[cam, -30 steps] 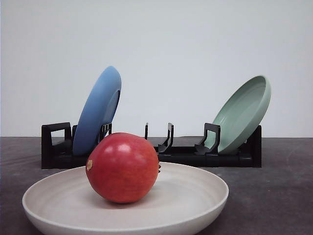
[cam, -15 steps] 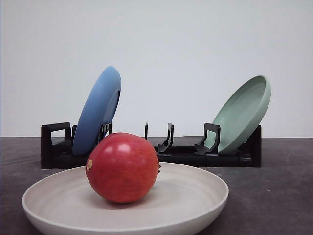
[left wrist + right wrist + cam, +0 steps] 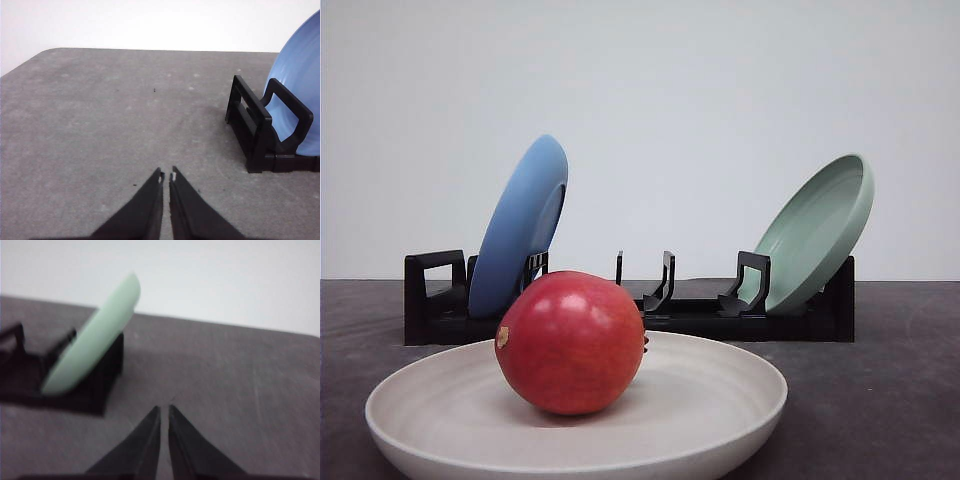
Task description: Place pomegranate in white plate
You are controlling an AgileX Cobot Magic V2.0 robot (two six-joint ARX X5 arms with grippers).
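Nothing on the table moved — pomegranate resting in white plate, crown rightward

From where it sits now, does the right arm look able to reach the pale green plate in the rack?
Probably yes: the right pincer, closed and empty, hovers over bare grey table, with nothing between it and the tilted pale green plate in the black rack.

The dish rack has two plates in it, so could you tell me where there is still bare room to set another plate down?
The rack is free in its middle slots, between the blue plate on its left end and the green plate on its right. The white plate in front is crowded at its centre by the pomegranate; its sides are bare.
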